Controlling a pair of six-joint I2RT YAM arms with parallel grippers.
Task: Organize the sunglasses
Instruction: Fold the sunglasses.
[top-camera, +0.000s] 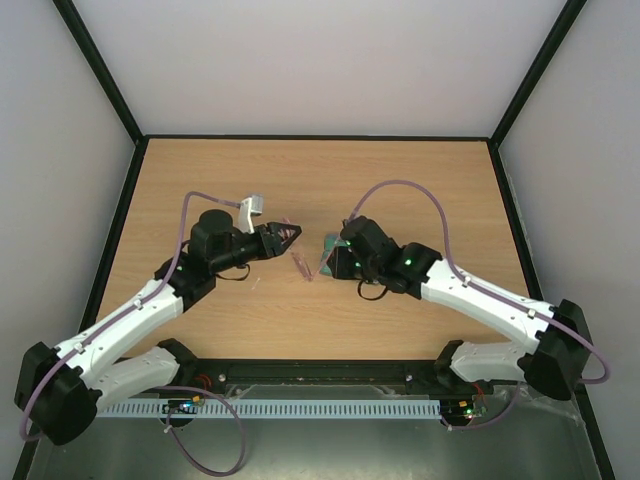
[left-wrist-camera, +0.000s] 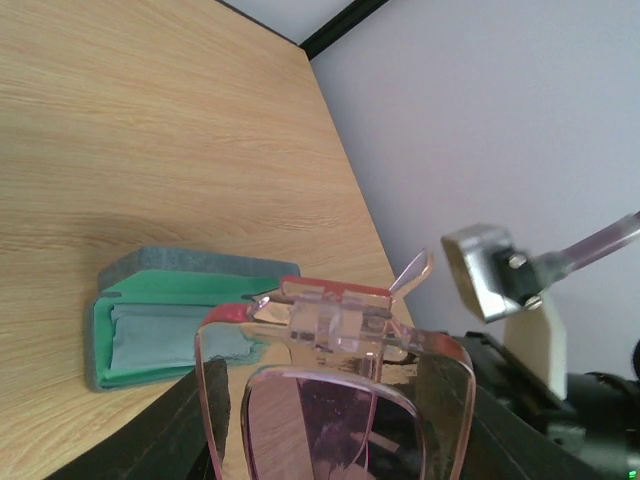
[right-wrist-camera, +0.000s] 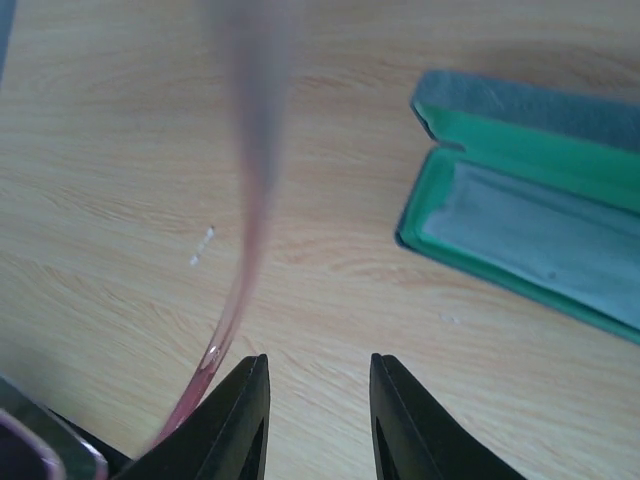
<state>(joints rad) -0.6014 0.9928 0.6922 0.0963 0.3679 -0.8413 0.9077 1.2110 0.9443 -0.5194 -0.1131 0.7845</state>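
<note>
My left gripper (top-camera: 287, 237) (left-wrist-camera: 330, 435) is shut on the sunglasses (top-camera: 299, 258) and holds them above the table. In the left wrist view the pink frame and tinted lenses (left-wrist-camera: 335, 400) fill the space between my fingers. The open case (left-wrist-camera: 160, 325) with green lining lies on the table beyond them, a light blue cloth (left-wrist-camera: 150, 338) inside it. My right gripper (top-camera: 335, 260) (right-wrist-camera: 318, 420) is open and empty, low over the wood. One pink sunglasses arm (right-wrist-camera: 245, 240) runs just outside its left finger. The case (right-wrist-camera: 530, 215) (top-camera: 330, 246) lies to its upper right.
The wooden table (top-camera: 320, 180) is edged by a black frame and pale walls. A white camera mount (left-wrist-camera: 495, 285) with a lilac cable sticks out beside my left wrist. A cable tray (top-camera: 320, 408) runs along the near edge between the arm bases.
</note>
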